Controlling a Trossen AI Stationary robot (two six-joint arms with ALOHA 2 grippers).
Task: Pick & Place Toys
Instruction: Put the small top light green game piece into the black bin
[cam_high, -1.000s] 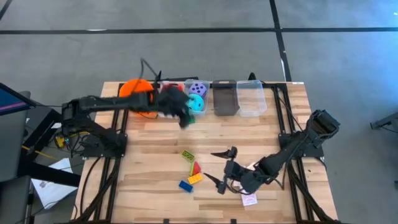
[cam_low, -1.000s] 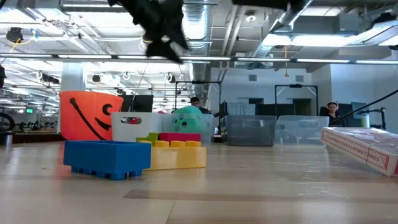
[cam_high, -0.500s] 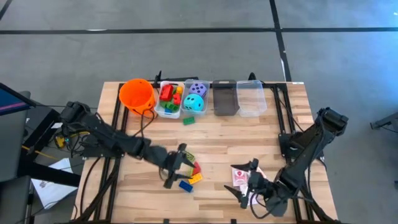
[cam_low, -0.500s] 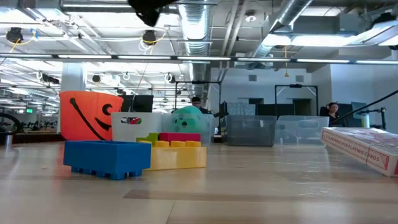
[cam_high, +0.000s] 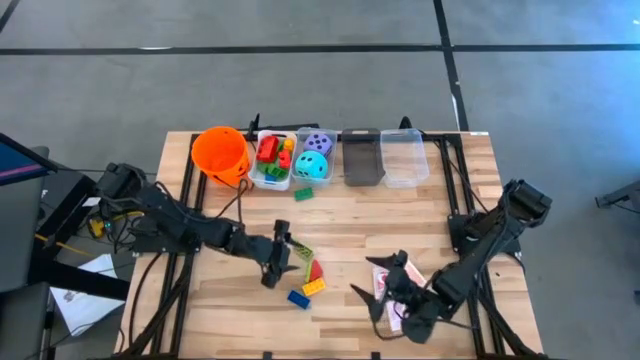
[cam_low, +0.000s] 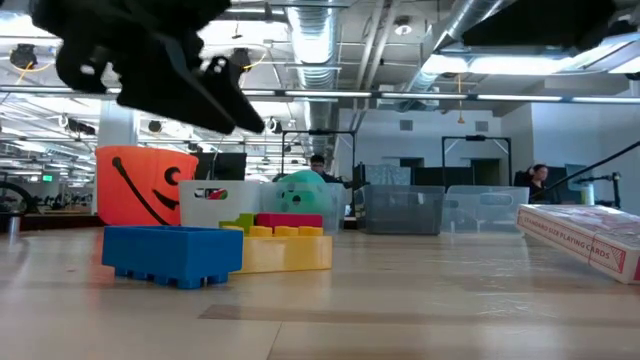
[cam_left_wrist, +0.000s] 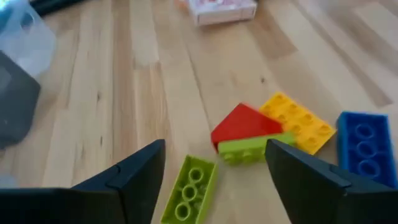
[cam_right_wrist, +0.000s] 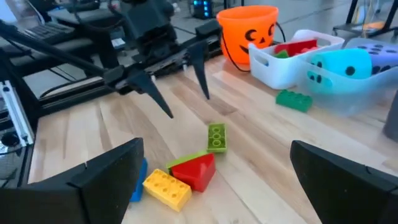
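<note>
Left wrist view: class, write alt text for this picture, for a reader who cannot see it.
Two open dark fingers frame a lime green brick on a wooden table. Just beyond lie a red wedge brick, a yellow brick and a blue brick; a card pack sits farther off.

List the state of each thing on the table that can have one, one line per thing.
Left end effector: open, above the light green brick, holding nothing.
Right end effector: open, over the playing cards.
Light green brick: flat on the table.
Red brick: loose, touching the yellow brick.
Blue brick: loose.
Orange bucket: upright.
Playing cards: on the table.
</note>
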